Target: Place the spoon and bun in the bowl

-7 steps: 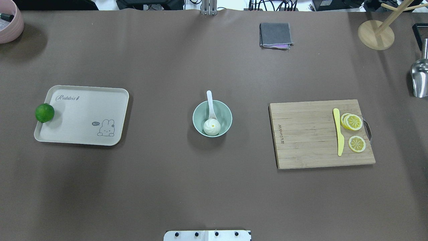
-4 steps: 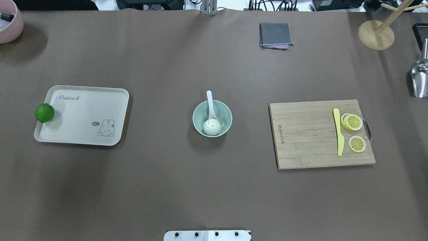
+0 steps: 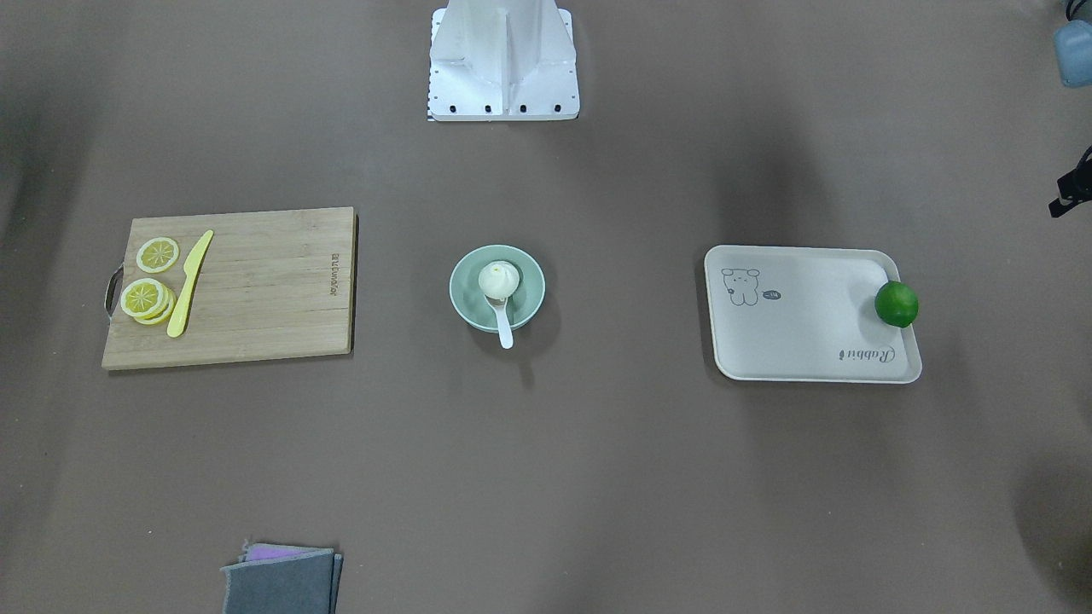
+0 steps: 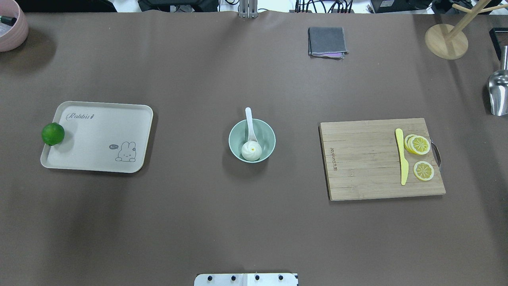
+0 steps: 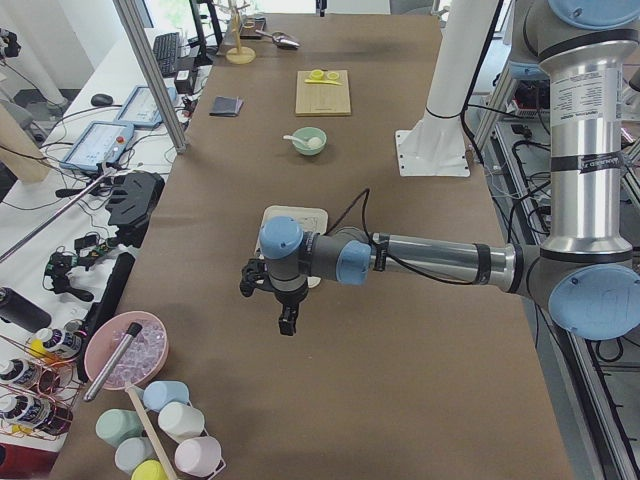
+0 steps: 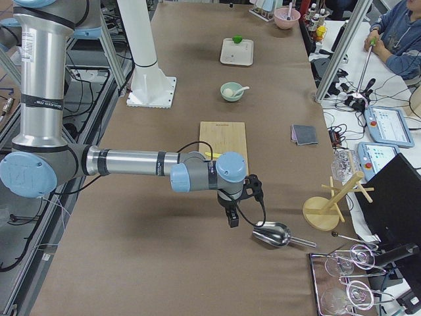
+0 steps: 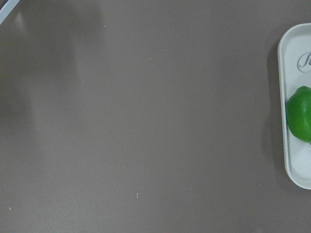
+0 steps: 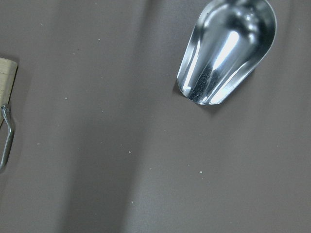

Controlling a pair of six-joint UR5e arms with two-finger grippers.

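Observation:
The pale mint-green bowl (image 4: 270,134) stands at the table's middle, also in the front view (image 3: 465,298). The white bun (image 4: 251,151) lies inside it at the near side. The white spoon (image 4: 249,117) rests in the bowl with its scoop against the bun and its handle over the far rim. My left gripper (image 5: 285,320) hangs past the tray's outer end. My right gripper (image 6: 232,220) hangs near the metal scoop. Both show only in the side views, and they are open.
A cream tray (image 4: 99,135) with a green lime (image 4: 52,134) lies left. A cutting board (image 4: 365,159) with a yellow knife (image 4: 401,157) and lemon slices (image 4: 420,145) lies right. A grey cloth (image 4: 326,41), wooden stand (image 4: 446,41) and metal scoop (image 8: 226,53) sit at the far right.

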